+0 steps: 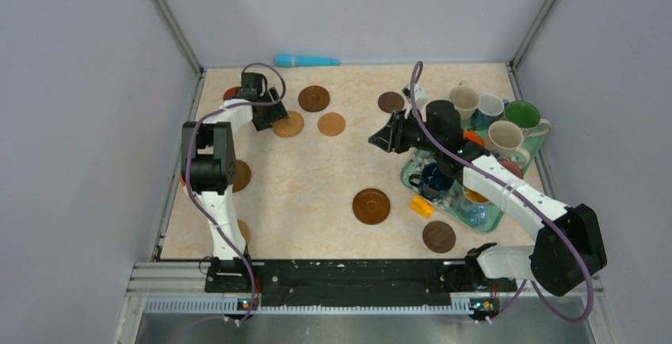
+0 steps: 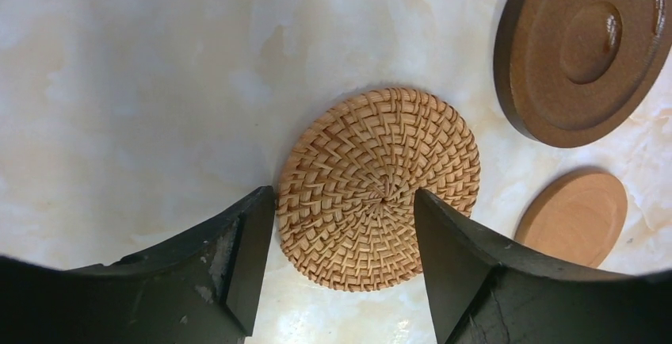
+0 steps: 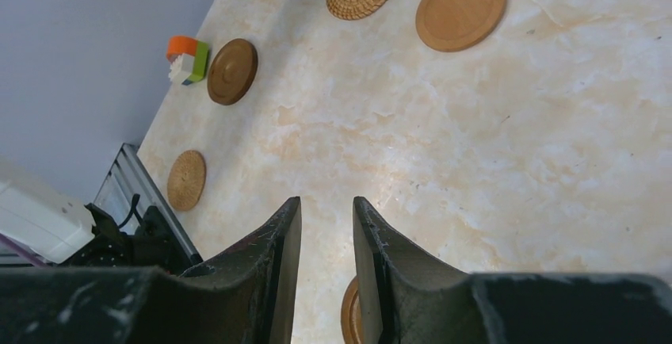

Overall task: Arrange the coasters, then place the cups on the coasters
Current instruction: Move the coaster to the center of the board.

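L claw (image 2: 342, 193), R claw (image 3: 326, 200), 9 coasters (image 1: 371, 206)

9 coasters (image 1: 371, 206), about 8 cups (image 1: 505, 135)

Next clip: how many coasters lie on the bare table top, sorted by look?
Woven coasters: 2
Small dark brown discs: 4
Light tan disc: 1
Large ridged disc: 1
Red disc, partly hidden: 1
Total: 9

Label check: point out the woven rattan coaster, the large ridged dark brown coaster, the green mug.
woven rattan coaster (image 2: 379, 189): left wrist view, weave centre
large ridged dark brown coaster (image 1: 371, 206): top external view, centre
green mug (image 1: 522, 113): top external view, inner bowl
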You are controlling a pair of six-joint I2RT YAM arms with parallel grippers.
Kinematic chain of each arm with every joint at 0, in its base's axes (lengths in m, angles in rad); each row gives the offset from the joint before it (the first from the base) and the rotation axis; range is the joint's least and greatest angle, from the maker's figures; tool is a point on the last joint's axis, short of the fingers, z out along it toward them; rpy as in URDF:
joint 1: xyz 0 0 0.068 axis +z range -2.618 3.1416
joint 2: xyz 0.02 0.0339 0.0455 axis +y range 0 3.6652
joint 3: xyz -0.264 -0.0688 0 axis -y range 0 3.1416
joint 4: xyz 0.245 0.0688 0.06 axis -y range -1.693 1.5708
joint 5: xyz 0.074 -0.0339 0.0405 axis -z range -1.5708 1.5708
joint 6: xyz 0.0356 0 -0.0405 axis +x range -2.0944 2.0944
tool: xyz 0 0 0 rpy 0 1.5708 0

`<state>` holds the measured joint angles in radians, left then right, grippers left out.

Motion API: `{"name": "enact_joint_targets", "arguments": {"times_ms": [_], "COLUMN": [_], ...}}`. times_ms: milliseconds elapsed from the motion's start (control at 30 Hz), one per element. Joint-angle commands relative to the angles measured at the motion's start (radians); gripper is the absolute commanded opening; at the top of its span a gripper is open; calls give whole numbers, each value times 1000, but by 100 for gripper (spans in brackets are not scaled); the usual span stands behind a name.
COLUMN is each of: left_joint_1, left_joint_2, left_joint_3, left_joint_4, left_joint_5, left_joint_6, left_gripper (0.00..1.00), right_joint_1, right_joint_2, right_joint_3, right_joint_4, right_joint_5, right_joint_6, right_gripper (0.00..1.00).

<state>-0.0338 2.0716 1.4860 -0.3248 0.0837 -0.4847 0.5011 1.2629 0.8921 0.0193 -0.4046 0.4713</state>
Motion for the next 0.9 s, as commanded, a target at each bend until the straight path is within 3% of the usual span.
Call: {"name": "enact_joint_targets", "arguments": {"times_ms": [0, 867], "left_joint_1": [5, -2], "left_joint_2": [18, 0], "left_joint_3": [17, -36], "left_joint_4": [54, 115], "left_joint_5": [66, 152], "left_joint_6": [-27, -52], "left_gripper": [70, 67], "right_joint_1": [-3, -22], "right_joint_2": [-42, -51], "right_joint_3": [53, 34], "right_joint_4": [-4, -16], "right_joint_5": [19, 32], "right_joint_6": [-36, -54], "right_gripper": [31, 31]}}
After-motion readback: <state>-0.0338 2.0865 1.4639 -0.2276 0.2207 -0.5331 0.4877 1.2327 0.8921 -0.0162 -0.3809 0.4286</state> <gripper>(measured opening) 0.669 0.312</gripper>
